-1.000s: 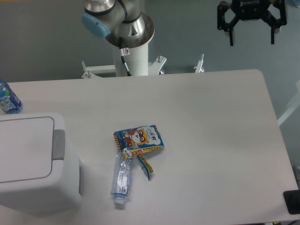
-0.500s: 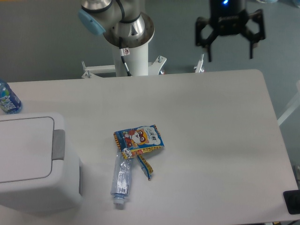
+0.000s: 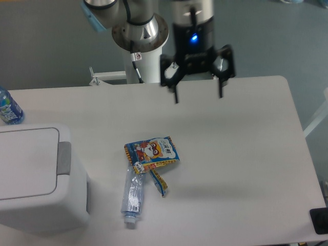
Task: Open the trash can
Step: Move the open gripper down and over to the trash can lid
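Observation:
The trash can [image 3: 36, 179] is a large white boxy bin at the lower left of the table. Its flat white lid is down and its grey push tab [image 3: 63, 158] faces right. My gripper [image 3: 199, 96] hangs above the table's far middle, well to the right of the bin. Its black fingers [image 3: 176, 91] point down, spread wide, with nothing between them.
A colourful snack wrapper [image 3: 151, 154] and a crushed clear plastic bottle [image 3: 133, 195] lie mid-table, between gripper and bin. A blue-labelled bottle [image 3: 8, 108] stands at the far left edge. The arm's white base column [image 3: 143, 61] stands behind the table.
My gripper has moved left and down from the upper right corner to above the table's far middle. It has stayed open. Nothing on the table has moved.

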Controlling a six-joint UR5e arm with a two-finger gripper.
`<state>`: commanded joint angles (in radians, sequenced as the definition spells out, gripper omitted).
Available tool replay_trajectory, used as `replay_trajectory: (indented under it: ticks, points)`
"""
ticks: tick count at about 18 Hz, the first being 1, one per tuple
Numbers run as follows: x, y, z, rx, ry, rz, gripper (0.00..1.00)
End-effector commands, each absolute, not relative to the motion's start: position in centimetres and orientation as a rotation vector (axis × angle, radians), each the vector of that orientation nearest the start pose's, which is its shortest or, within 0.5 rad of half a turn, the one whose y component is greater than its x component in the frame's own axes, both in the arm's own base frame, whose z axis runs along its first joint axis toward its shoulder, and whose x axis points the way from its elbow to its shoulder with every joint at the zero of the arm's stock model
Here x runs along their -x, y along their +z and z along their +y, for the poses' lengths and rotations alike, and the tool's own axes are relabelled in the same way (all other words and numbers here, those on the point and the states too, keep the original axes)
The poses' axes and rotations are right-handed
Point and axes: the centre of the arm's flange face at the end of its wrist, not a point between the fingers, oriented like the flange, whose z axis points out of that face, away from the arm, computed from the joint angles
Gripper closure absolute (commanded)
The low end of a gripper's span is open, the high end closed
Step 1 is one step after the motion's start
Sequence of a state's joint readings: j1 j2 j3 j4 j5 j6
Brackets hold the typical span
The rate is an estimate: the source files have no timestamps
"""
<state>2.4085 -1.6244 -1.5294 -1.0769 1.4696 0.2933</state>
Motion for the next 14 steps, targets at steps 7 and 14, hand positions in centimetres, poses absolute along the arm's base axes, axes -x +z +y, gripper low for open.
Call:
replay_trajectory:
  ticks: [7,14]
  points:
    - [30.5,53.7,53.4,2.485,0.113,-0.853,0.0]
    - [29.0,51.3,57.2,2.499,0.05,-0.898,0.0]
